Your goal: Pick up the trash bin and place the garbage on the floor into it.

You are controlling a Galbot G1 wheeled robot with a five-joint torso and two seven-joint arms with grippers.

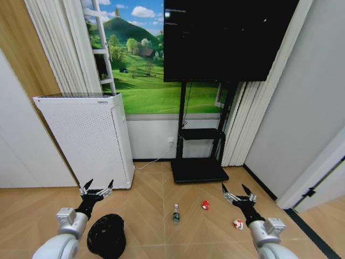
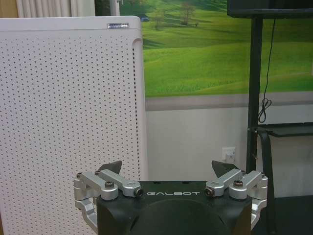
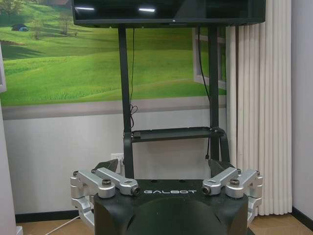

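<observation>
Trash bin [image 1: 107, 235] on floor; L tool [image 1: 97, 186] & R tool [image 1: 237, 190] released.

At your ten o'clock stands a white air purifier [image 1: 86, 140]; at twelve, a black screen [image 1: 226, 38] on a black stand [image 1: 198, 151], with a green meadow mural [image 1: 145, 81] behind

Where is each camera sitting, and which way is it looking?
Head view: high on the robot's head, looking down at the wooden floor, small black round mesh trash bin, green bottle, both arms.
Left wrist view: behind the open left end effector, facing the tall white perforated air purifier.
Right wrist view: behind the open right end effector, facing the black TV stand.
Shared: both wrist views show the green meadow wall picture.
</observation>
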